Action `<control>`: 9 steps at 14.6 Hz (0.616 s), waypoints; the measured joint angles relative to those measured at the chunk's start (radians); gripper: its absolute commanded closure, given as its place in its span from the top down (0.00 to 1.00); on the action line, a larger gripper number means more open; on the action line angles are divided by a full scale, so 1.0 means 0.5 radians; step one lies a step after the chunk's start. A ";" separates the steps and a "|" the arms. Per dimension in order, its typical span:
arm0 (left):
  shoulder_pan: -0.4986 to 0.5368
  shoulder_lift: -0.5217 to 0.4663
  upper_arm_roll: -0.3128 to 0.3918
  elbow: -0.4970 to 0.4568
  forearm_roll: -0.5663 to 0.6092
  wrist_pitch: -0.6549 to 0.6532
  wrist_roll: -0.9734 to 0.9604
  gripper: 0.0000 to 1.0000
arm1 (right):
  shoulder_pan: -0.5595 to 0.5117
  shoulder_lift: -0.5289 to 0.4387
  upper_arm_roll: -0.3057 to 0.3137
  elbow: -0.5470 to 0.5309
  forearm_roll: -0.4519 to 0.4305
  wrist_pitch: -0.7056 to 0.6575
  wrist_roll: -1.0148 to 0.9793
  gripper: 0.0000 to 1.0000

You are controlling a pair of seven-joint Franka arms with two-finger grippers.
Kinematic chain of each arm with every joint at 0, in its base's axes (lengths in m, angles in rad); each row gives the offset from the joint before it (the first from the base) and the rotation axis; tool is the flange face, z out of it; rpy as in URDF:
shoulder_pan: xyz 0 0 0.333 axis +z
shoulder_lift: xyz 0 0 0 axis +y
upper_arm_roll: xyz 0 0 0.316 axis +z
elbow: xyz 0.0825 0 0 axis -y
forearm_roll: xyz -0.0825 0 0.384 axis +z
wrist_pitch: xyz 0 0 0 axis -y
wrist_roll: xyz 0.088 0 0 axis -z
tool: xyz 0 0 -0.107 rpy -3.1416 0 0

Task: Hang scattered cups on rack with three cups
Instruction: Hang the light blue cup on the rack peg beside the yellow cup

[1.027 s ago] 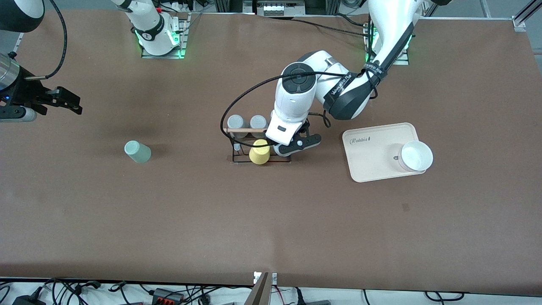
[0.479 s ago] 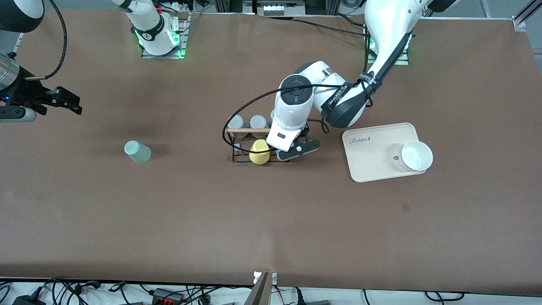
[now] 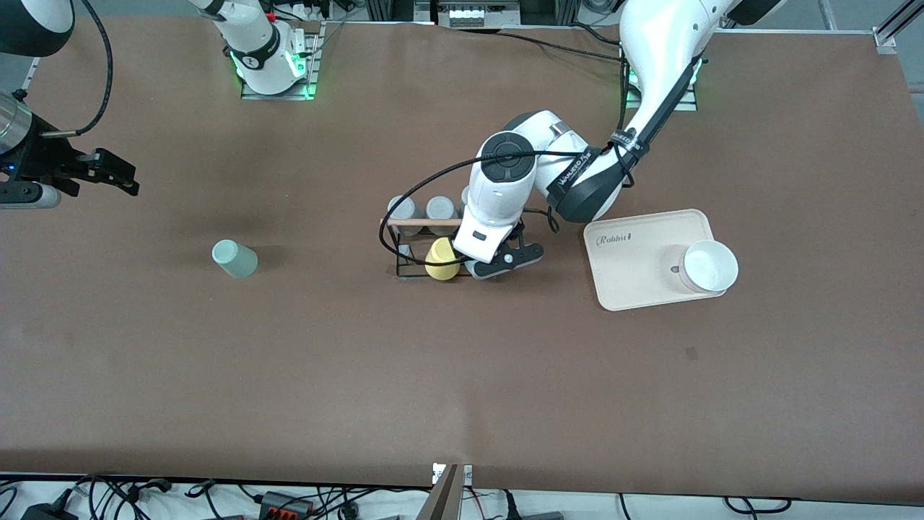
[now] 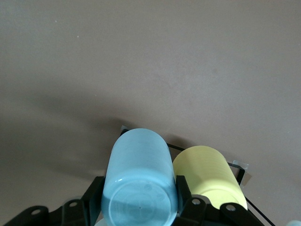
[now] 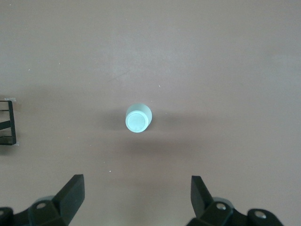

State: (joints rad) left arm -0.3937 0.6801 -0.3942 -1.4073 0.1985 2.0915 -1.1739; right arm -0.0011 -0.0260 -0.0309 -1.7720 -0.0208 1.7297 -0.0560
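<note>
I see the left gripper (image 3: 498, 261) down at the rack (image 3: 433, 249), its black fingers (image 4: 184, 188) clamped on either side of a smooth, matte blue cup (image 4: 140, 181); the cup is held bottom toward the wrist camera, its round base showing a faint moulded ring. Just beside it on the rack sits a yellow cup (image 3: 441, 259) of the same plain, handleless, slightly tapered shape, and the two look nearly touching in the left wrist view. The rack is thin black wire with a pale wooden rod (image 3: 422, 223) across its top; farther from the front camera than the rod, two grey cups (image 3: 422, 209) stand upended on its pegs. The left arm's white wrist and a looping black cable cover much of the rack in the front view, so I cannot tell which peg the blue cup is over. The mint cup (image 3: 234, 258) stands alone, mouth down, on the brown matte table (image 3: 462, 375), well apart from the rack toward the right arm's end. The right gripper (image 5: 136, 193) waits high over it, jaws spread wide and holding nothing. Toward the left arm's end lies a cream tray (image 3: 628, 260) with rounded corners, and a wide white bowl-like cup (image 3: 709, 266) sits at its edge.
</note>
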 measured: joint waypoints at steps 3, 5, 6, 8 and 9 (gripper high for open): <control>-0.007 0.020 0.000 -0.003 0.000 0.005 0.000 0.39 | -0.002 0.008 -0.001 0.000 0.000 0.000 0.000 1.00; -0.010 0.029 0.000 -0.008 0.000 0.018 0.000 0.48 | -0.003 0.009 -0.002 0.000 0.000 0.000 0.000 1.00; -0.010 0.034 0.000 -0.009 0.000 0.022 0.000 0.54 | -0.003 0.009 -0.002 0.000 0.000 0.000 0.000 1.00; -0.011 0.042 -0.001 -0.009 0.000 0.027 0.000 0.75 | -0.003 0.009 -0.002 0.000 0.000 0.000 0.000 1.00; -0.011 0.044 -0.001 -0.009 0.000 0.029 0.000 0.82 | -0.003 0.009 -0.002 0.000 0.000 0.000 0.000 1.00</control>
State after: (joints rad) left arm -0.3991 0.7020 -0.3946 -1.4117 0.1985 2.1061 -1.1737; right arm -0.0026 -0.0215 -0.0318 -1.7720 -0.0208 1.7297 -0.0560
